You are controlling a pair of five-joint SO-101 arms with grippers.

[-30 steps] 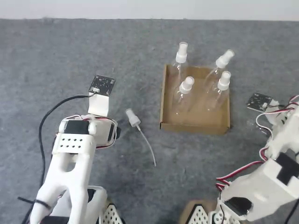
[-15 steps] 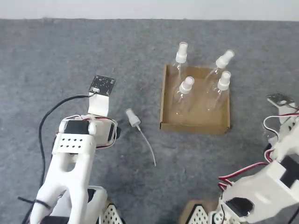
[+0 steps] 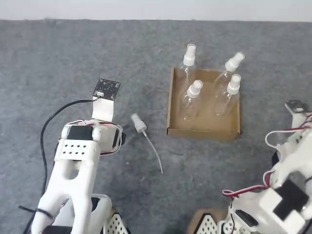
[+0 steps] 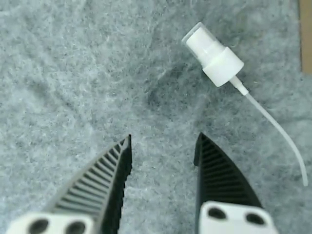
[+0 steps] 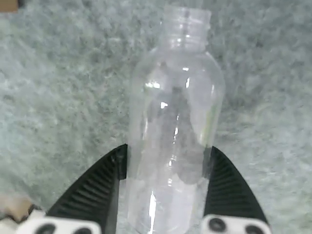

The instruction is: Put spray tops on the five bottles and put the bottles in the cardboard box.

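Note:
A loose white spray top point(image 4: 213, 53) with a long thin tube lies on the grey carpet just ahead of my left gripper point(image 4: 164, 138), which is open and holds nothing. From above, that spray top point(image 3: 139, 123) lies between the left arm point(image 3: 80, 146) and the cardboard box point(image 3: 170, 105). My right gripper point(image 5: 166, 147) is shut on a clear bottle point(image 5: 175, 112); the bottle's threaded neck is bare and points away from the wrist. Several capped bottles point(image 3: 191, 97) stand in the box.
The right arm point(image 3: 290, 180) sits at the lower right, beside the box's right side. A black cable point(image 3: 48, 124) loops left of the left arm. Grey carpet covers the table, with open carpet at the left and back.
The right arm has drawn back toward the near edge, away from the box. The left arm and the spray top have stayed put.

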